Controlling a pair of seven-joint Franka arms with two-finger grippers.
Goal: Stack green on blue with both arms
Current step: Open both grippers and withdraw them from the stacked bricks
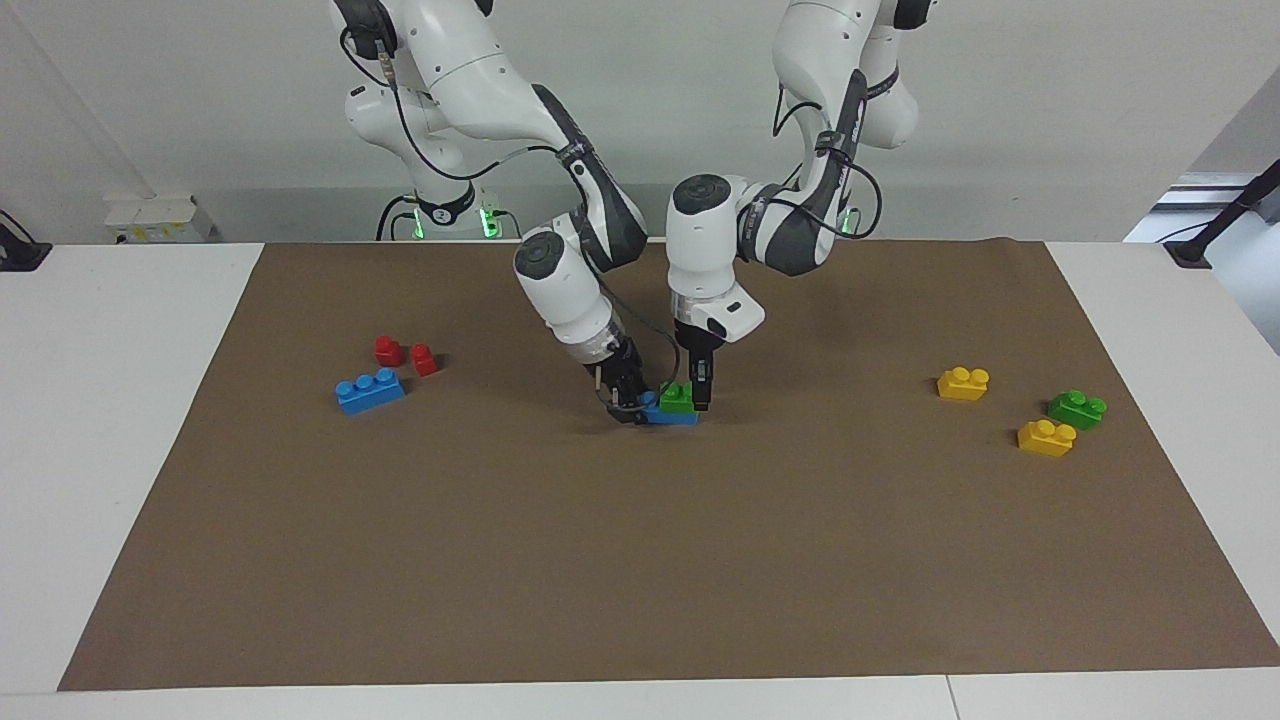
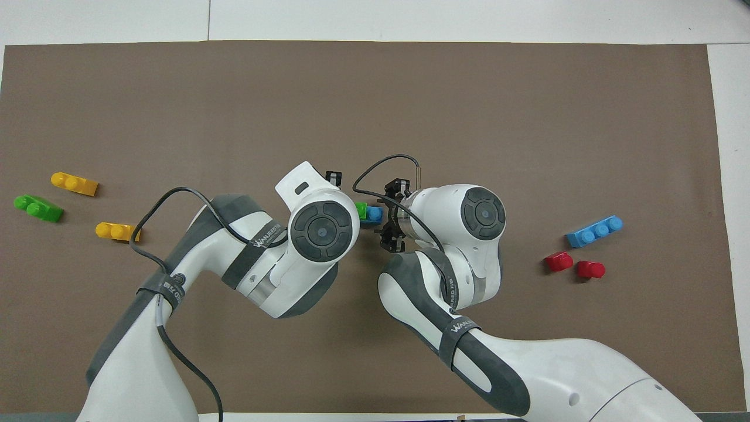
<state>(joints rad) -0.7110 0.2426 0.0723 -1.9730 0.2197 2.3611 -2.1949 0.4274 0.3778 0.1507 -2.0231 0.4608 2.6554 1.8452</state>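
A green brick [image 1: 678, 397] sits on top of a blue brick [image 1: 670, 414] in the middle of the brown mat; the pair also shows between the two wrists in the overhead view, the green brick [image 2: 361, 210] next to the blue brick [image 2: 372, 214]. My left gripper [image 1: 692, 396] points straight down at the green brick, against its side. My right gripper [image 1: 630, 404] comes in slanted and low, at the blue brick's end toward the right arm's end of the table. In the overhead view the left wrist hides its gripper.
A second blue brick [image 1: 370, 390] and two red bricks [image 1: 388, 350] lie toward the right arm's end. Two yellow bricks [image 1: 963, 383] [image 1: 1046, 437] and another green brick [image 1: 1077, 408] lie toward the left arm's end. The brown mat [image 1: 640, 560] covers most of the white table.
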